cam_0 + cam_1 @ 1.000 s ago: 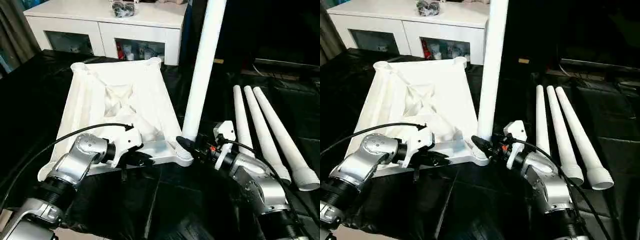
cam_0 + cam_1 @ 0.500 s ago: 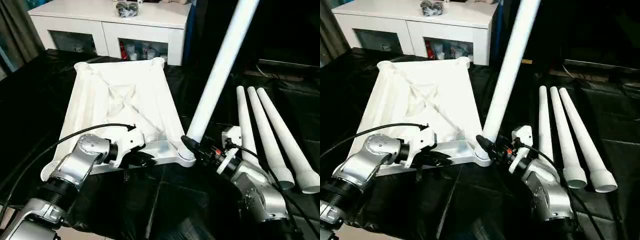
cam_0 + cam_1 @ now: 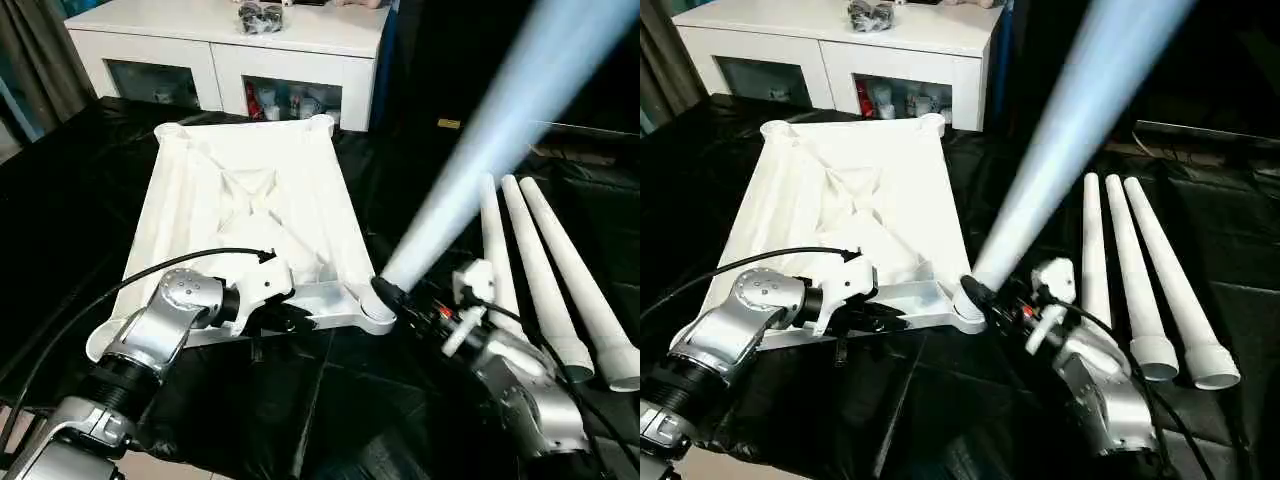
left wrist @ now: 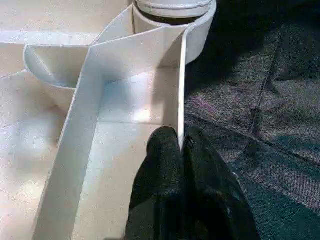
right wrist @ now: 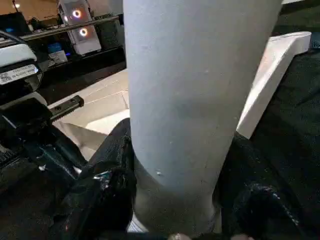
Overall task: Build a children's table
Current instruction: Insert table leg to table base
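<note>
- The left claw (image 4: 181, 150) pinches the thin near rim of the tabletop (image 3: 250, 200), its two black fingers (image 4: 162, 150) drawn tight together on either side of that upright wall.
- The tabletop lies upside down on the black-covered bench (image 3: 60, 190), ribbed underside up, a round socket at each corner.
- A white cabinet (image 3: 230, 50) with glass doors stands beyond the bench's far edge.
- At the tabletop's near right corner socket (image 3: 378, 318), a leg (image 3: 470, 170) has its foot at the socket and leans sharply away to the upper right, blurred.
- The right claw (image 3: 392, 296) grips that leg just above its base, fingers (image 5: 112, 165) spread about half wide around the tube.
- Three spare legs (image 3: 545, 270) lie side by side on the bench to the right, near the right forearm (image 3: 525, 390), their open ends toward the robot.
</note>
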Tool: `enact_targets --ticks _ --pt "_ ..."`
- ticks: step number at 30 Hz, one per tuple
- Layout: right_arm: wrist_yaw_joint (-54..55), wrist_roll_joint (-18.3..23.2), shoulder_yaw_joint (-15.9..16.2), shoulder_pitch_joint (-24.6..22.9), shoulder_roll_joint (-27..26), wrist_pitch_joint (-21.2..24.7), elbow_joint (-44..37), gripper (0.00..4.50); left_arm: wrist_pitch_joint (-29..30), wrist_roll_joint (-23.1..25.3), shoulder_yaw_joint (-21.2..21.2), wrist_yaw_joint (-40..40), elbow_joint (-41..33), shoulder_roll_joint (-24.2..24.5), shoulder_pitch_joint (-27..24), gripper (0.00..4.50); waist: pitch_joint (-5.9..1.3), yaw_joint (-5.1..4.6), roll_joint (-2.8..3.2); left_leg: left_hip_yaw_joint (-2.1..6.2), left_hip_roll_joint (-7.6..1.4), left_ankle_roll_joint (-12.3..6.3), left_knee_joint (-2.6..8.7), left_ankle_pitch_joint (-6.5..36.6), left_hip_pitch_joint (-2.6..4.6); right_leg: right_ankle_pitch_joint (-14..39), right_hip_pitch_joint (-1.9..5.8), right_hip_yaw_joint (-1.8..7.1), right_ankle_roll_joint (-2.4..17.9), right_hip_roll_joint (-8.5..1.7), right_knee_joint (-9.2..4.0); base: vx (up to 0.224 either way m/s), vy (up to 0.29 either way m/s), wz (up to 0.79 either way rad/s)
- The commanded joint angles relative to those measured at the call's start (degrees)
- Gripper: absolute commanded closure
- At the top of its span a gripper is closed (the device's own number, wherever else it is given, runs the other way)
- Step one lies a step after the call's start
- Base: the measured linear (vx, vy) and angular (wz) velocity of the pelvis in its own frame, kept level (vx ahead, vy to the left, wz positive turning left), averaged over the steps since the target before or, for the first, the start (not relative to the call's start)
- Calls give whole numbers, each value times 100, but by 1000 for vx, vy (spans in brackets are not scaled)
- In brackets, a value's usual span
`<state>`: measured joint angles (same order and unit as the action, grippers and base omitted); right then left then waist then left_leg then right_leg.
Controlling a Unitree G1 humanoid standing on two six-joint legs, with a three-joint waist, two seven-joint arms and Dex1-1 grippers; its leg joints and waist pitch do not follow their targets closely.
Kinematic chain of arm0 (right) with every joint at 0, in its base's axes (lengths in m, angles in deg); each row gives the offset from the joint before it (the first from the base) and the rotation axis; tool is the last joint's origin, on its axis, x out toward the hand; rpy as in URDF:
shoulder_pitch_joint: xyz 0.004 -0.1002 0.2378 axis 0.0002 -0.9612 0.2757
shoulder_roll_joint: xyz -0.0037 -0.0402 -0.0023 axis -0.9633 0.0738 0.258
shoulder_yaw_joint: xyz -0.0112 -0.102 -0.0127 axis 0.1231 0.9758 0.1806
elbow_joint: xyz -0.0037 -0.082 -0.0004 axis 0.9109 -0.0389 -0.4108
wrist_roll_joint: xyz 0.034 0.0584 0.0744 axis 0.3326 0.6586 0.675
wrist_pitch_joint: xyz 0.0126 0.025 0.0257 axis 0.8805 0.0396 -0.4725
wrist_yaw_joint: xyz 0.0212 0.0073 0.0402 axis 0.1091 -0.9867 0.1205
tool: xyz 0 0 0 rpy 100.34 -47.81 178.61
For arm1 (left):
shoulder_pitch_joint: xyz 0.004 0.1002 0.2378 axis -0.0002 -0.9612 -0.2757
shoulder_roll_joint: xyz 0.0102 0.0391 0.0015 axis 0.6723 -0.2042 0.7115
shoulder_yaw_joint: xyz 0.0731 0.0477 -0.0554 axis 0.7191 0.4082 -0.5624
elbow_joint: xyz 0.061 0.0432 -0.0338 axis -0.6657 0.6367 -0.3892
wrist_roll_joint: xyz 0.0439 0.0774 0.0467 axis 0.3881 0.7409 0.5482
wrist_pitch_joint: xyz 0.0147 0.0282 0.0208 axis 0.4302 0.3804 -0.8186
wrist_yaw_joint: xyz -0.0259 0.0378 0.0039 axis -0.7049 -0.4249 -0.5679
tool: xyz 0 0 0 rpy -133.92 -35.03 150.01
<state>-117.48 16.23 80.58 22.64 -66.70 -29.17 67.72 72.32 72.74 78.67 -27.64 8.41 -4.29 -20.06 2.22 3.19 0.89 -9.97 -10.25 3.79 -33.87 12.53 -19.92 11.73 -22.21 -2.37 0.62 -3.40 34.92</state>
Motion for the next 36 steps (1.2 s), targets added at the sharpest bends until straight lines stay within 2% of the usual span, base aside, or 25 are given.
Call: enact_targets --ticks 1,4,10,11,16,20,21,22,23,26,28,29,31,34,36 --pt "13 -155 -38 -233 179 151 164 257 9 -5 -243 347 173 47 4 450 -210 4 -27 111 -306 -172 499 1227 -19 1909 183 291 993 -486 -537 0 0 0" --pt "19 -168 -23 -241 206 157 132 257 1 2 -251 340 176 45 2 450 -206 2 -26 107 -300 -187 495 1229 -23 1876 182 290 1017 -487 -537 0 0 0" --pt "133 -489 291 -11 398 472 -52 257 -51 24 -243 289 220 53 39 450 -196 3 -17 113 -297 -152 502 1262 -20 2052 174 291 949 -484 -553 0 0 0" --pt "143 -661 453 115 463 588 -81 257 -63 29 -232 268 223 62 45 450 -196 -3 -22 114 -296 -143 505 1271 -24 2069 175 288 937 -484 -551 0 0 0" --pt "150 -802 594 250 507 708 -86 257 -65 28 -224 246 205 72 42 450 -182 -30 -30 126 -295 -105 513 1375 -26 2366 167 289 859 -494 -572 0 0 0" --pt "2 -1052 931 671 648 854 151 257 -52 25 -194 178 135 107 17 450 -179 -90 -24 138 -290 -74 514 1433 -35 2400 163 283 890 -487 -567 0 0 0" --pt "2 -1052 931 671 648 854 151 257 -52 25 -194 178 135 107 17 450 -180 -94 -51 133 -293 -88 504 1439 -28 2418 156 292 893 -495 -570 0 0 0" --pt "-52 -1112 1023 743 697 898 190 257 -51 25 -194 165 126 119 14 450 -180 -93 -45 130 -295 -91 504 1443 -22 2420 150 296 895 -495 -573 0 0 0" --pt "-209 -1210 1181 853 785 957 290 257 -44 26 -187 142 117 132 13 450 -182 -104 -51 133 -293 -102 505 1412 -35 2359 166 292 909 -493 -566 0 0 0" --pt "-371 -1285 1308 926 858 1021 363 257 -41 31 -181 116 113 141 11 450 -188 -105 -64 120 -296 -144 490 1312 -34 2117 171 295 1002 -489 -541 0 0 0" --pt "-682 -1369 1516 986 999 1183 406 257 -44 42 -169 80 119 156 14 450 -193 -101 -65 117 -298 -158 487 1262 -34 2018 180 292 1030 -485 -532 0 0 0" --pt "-773 -1398 1570 1005 1041 1220 430 258 -50 50 -160 65 122 166 19 450 -196 -100 -84 113 -296 -178 480 1222 -29 1959 182 290 1060 -477 -520 0 0 0" --pt "-843 -1437 1610 1031 1070 1204 485 258 -58 54 -152 45 127 175 28 450 -201 -90 -68 106 -304 -200 473 1169 -19 1879 178 296 1088 -491 -522 0 0 0" --pt "-990 -1435 1697 1152 1083 1209 673 259 -93 51 -110 -52 127 194 49 450 -215 -88 -83 104 -301 -217 466 1071 -31 1665 198 288 1133 -483 -492 0 0 0" --pt "-1154 -1441 1769 1290 1048 1119 897 259 -127 15 -38 -248 89 217 59 450 -214 -106 -92 106 -300 -224 468 1114 -35 1705 199 279 1178 -491 -495 0 0 0"
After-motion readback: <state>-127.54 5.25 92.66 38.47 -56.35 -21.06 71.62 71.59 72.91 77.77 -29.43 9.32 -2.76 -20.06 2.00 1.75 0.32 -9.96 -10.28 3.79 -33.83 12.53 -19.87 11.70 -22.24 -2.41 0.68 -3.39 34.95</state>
